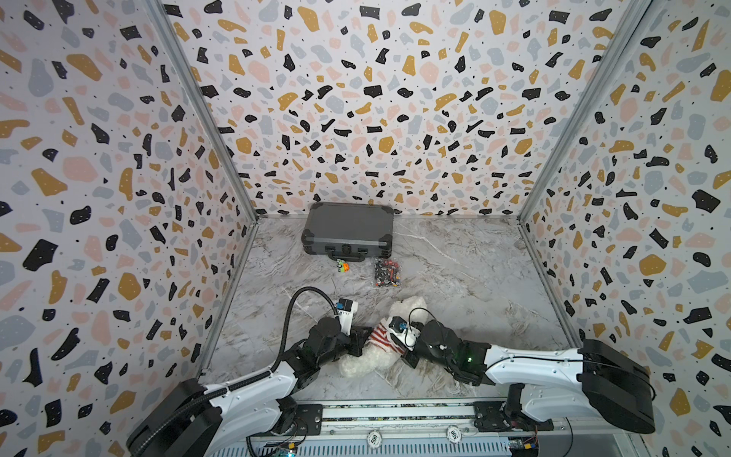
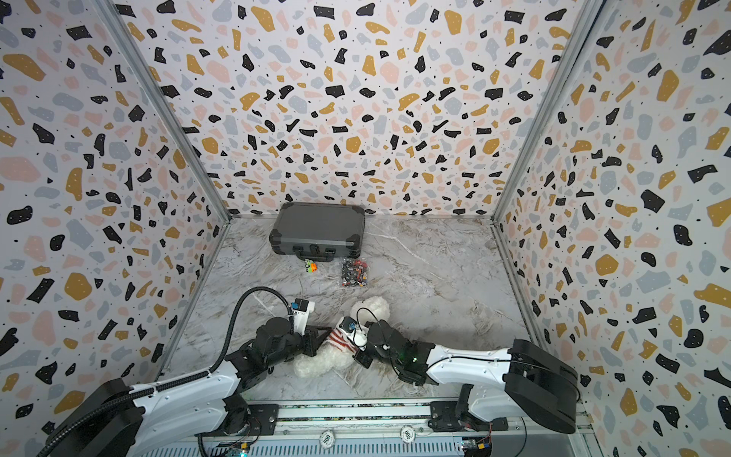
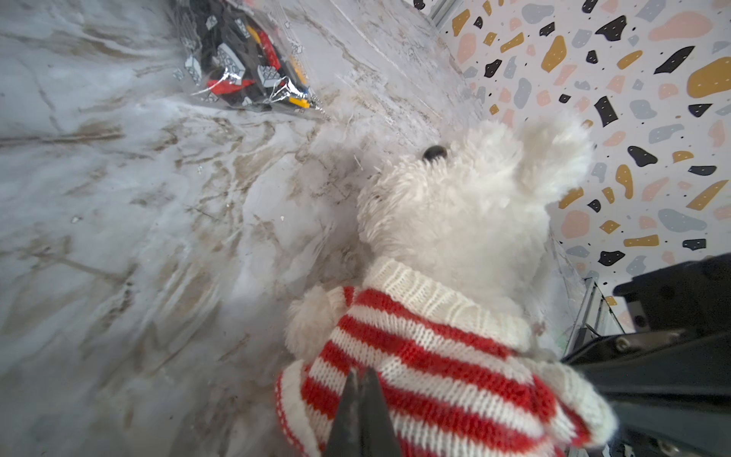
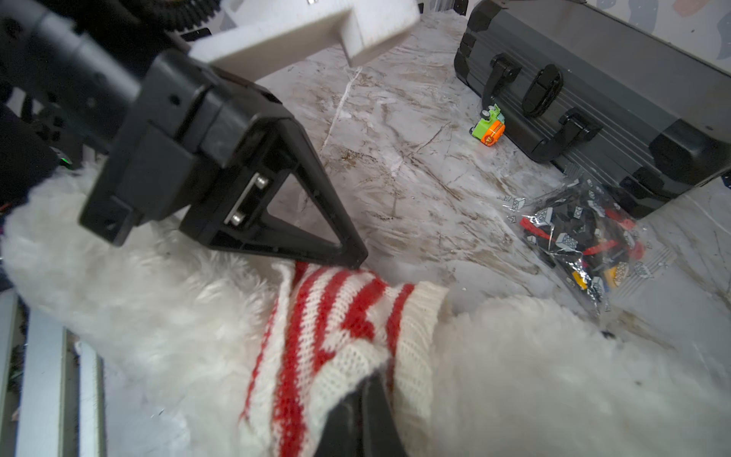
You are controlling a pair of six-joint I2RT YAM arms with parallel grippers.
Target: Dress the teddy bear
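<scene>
The teddy bear (image 1: 409, 308) (image 2: 371, 306) lies on the marble table between my two grippers, its head toward the back wall and its legs toward the front. A red and white striped sweater (image 1: 380, 336) (image 3: 435, 356) (image 4: 328, 316) covers its torso, the cream collar under its chin. My left gripper (image 1: 368, 334) (image 3: 362, 372) is shut, its tips pinching the striped knit at the bear's side. My right gripper (image 1: 400, 349) (image 4: 366, 382) is shut on a fold of the sweater's edge on the opposite side. The bear's white fur (image 4: 158, 308) shows bare below the sweater.
A closed grey case (image 1: 348, 229) (image 4: 593, 79) stands against the back wall. In front of it lie a small green and orange toy (image 1: 342, 266) (image 4: 489, 126) and a clear bag of dark and red bricks (image 1: 387, 273) (image 3: 241, 59) (image 4: 581, 237), just beyond the bear's head.
</scene>
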